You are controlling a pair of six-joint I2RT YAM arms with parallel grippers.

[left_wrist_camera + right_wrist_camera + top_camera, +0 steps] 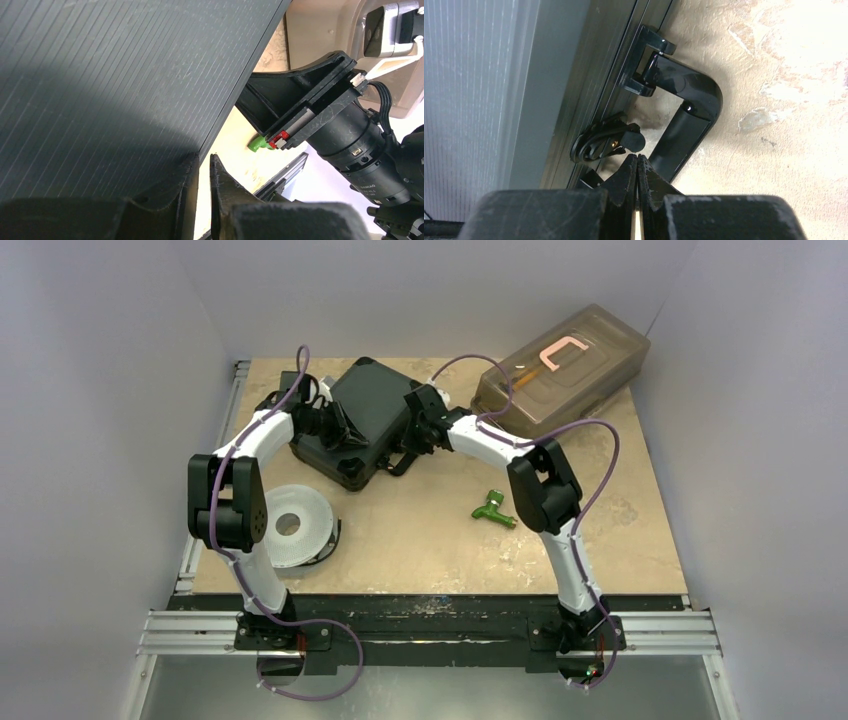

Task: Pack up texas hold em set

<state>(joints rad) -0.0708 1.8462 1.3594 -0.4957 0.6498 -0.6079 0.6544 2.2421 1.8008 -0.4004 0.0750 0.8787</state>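
The black hard case [365, 410] lies closed at the back middle of the table, so the chips, cards and buttons are hidden. My left gripper [340, 430] rests on the case's ribbed lid [125, 75] near its edge; in the left wrist view the gripper [203, 162] is shut with a thin gap and holds nothing. My right gripper [412, 440] is at the case's front side. In the right wrist view it [637, 157] is shut and empty, its tips just below the black latch [606, 142] and beside the handle [689, 115].
A large translucent brown plastic box [565, 365] stands at the back right. A green toy faucet [493, 508] lies right of centre and also shows in the left wrist view [259, 143]. A white spool [290, 525] sits at the front left beside my left arm.
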